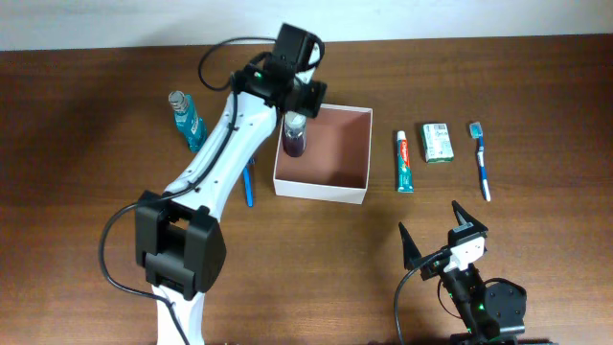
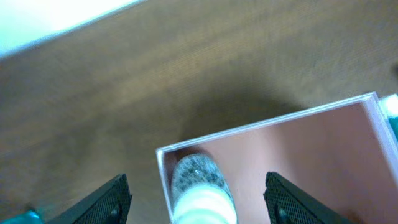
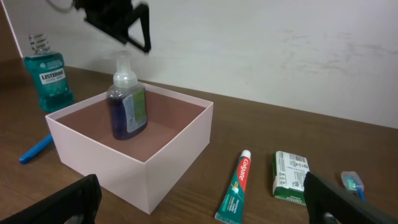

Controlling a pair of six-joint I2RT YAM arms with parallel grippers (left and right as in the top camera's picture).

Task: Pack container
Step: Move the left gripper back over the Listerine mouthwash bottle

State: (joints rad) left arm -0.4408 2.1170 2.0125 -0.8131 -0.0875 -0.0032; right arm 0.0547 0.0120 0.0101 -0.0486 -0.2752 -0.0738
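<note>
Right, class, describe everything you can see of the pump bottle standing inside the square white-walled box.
The small clear plastic pump bottle holds dark purple liquid, with a green-and-white label on its side and a pale pump head on top. It stands upright on the pinkish-brown floor of the square white-walled box, close to one corner. Only the floor seems to touch it: the left gripper hangs over it, jaws apart on either side.

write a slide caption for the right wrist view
Pump bottle upright in a corner of the container, open left gripper above it; mouthwash, toothpaste, carton and toothbrush on the table.
</note>
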